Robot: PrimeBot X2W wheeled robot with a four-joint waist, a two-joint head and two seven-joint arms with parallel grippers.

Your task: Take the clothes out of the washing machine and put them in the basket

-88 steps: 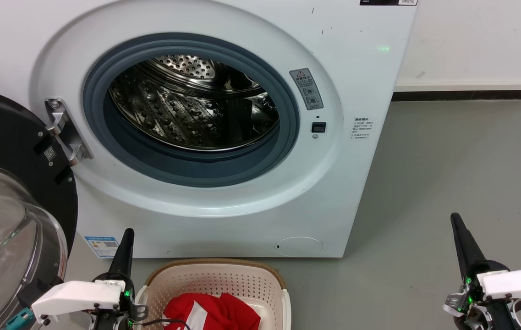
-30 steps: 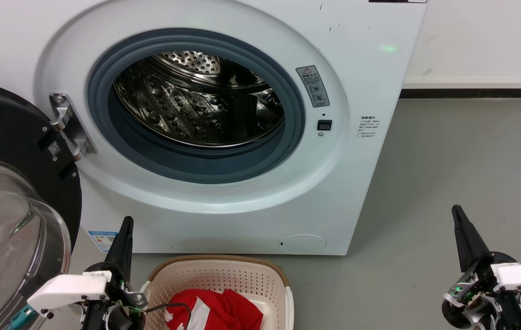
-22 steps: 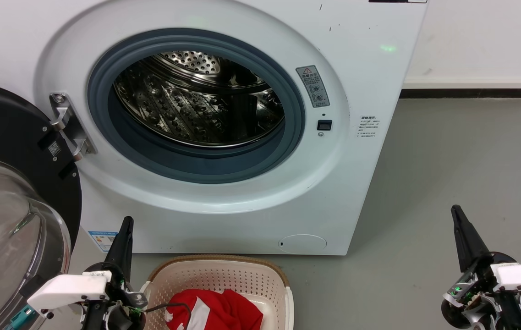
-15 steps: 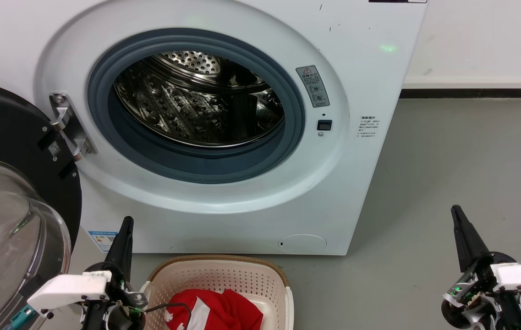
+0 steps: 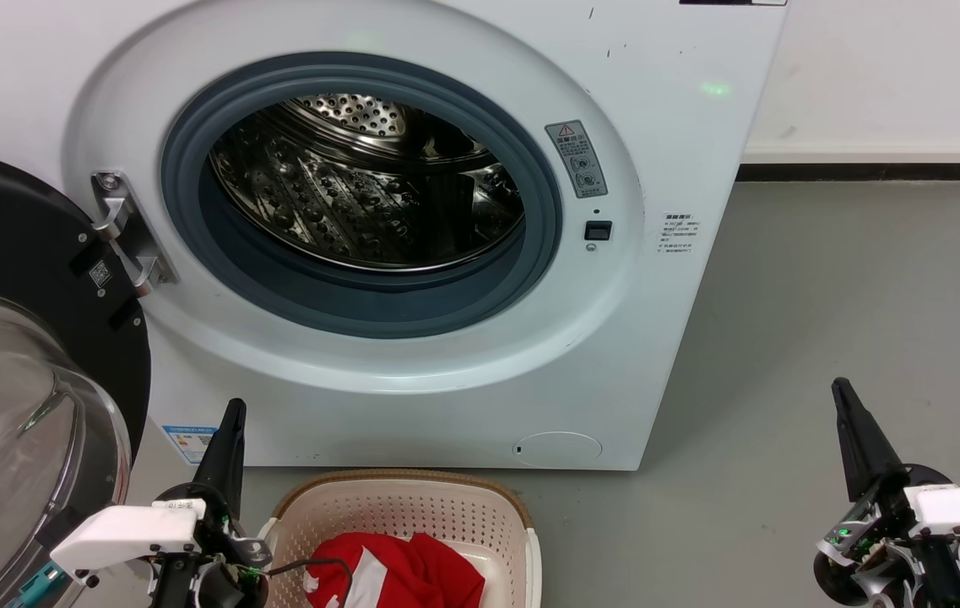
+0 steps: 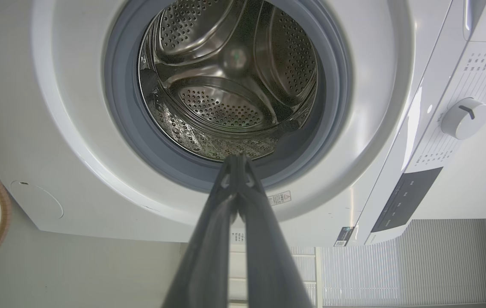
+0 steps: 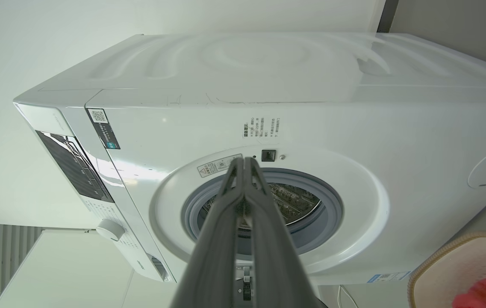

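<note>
Red clothes (image 5: 399, 578) lie bunched inside the basket (image 5: 395, 478), which stands just before the washing machine (image 5: 412, 405). The left tool (image 5: 229, 439) hangs just beside the basket and the right tool (image 5: 855, 439) well apart from it, both pressed closed and empty. The fabric is probably light and limp, so pinch a raised fold.

White washing machine (image 5: 446, 405), grey porthole rim (image 5: 361, 319), red-and-white clothes (image 5: 437, 578), cream perforated brown-rimmed basket (image 5: 412, 515)
</note>
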